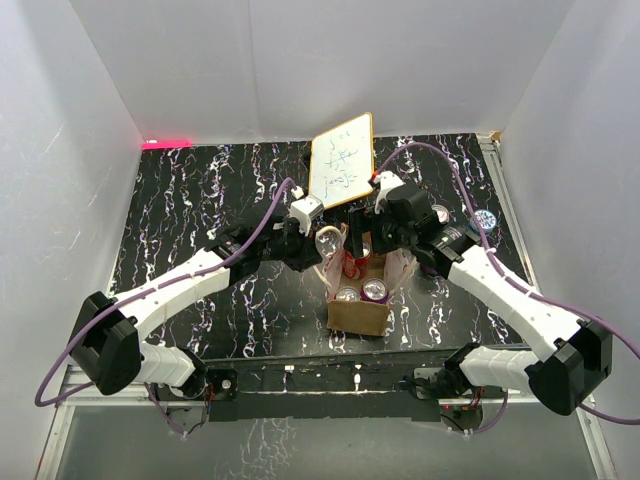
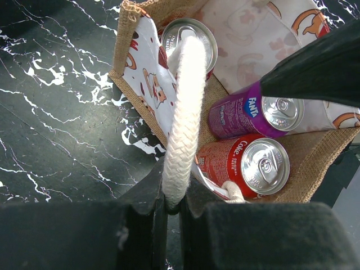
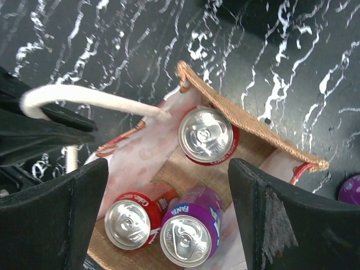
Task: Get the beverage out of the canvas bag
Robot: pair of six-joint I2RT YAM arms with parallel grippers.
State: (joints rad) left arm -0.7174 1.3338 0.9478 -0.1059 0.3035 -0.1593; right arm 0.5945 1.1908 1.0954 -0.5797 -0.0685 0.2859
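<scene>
The canvas bag (image 1: pixel 358 315) stands open at the table's middle, between both arms. It holds three cans: a purple Fanta can (image 3: pixel 188 236), a red Coke can (image 3: pixel 132 222) beside it, and another red can (image 3: pixel 207 135) near the bag's rim (image 3: pixel 253 126). My left gripper (image 2: pixel 171 208) is shut on the bag's white rope handle (image 2: pixel 185 112) and holds it up at the bag's left side. My right gripper (image 3: pixel 169 169) is open, wide apart, above the bag's mouth and touching no can. The Fanta can (image 2: pixel 242 115) and Coke can (image 2: pixel 247 163) also show in the left wrist view.
A wood-framed whiteboard (image 1: pixel 342 160) leans just behind the bag. A purple can (image 3: pixel 351 188) lies on the black marbled table (image 1: pixel 200 200) right of the bag. White walls close in the left, back and right sides.
</scene>
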